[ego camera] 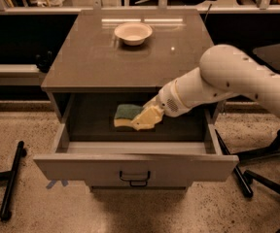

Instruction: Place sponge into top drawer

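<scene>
The sponge point(125, 115), dark green on top with a yellow base, is inside the opening of the top drawer point(135, 168), just above its dark floor. My gripper point(141, 121) comes in from the right on the white arm and is shut on the sponge's right end. The drawer is pulled fully out, its flat front panel with a small dark bail handle point(134, 178) facing the camera.
A round cream bowl point(133, 33) stands at the back of the cabinet top point(91, 62). A black chair base point(256, 178) is on the floor at right and a black bar point(11, 178) lies on the floor at left.
</scene>
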Controlling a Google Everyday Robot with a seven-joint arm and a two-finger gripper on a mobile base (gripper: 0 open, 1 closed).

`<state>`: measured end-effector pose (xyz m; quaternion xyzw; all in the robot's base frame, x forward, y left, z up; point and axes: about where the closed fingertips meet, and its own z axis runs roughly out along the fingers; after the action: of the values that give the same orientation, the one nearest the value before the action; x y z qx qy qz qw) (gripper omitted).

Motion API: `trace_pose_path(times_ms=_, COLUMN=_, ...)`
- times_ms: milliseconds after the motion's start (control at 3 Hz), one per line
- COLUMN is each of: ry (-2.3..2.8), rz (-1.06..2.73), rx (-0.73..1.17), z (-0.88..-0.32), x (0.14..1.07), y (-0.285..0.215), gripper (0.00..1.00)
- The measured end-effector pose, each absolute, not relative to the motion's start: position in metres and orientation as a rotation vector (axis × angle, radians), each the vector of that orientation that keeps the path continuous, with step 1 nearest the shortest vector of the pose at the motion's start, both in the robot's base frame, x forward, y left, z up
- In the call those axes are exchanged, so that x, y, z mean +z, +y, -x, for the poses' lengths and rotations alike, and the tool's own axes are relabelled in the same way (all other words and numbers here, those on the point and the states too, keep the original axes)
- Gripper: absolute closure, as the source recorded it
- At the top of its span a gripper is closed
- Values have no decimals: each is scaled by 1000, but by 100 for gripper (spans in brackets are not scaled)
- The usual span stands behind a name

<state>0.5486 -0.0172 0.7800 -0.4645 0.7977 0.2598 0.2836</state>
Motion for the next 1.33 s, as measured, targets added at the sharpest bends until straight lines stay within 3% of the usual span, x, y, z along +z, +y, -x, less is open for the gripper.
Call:
trace_pose_path(times_ms=667, ry=2311, rz=1057, rx=605, z=-589, x=702, y=-23, gripper=97)
trace_pose_path(times_ms=1333, ry=2402, rz=921, rx=506, z=-609, x=666, y=-36, gripper=50)
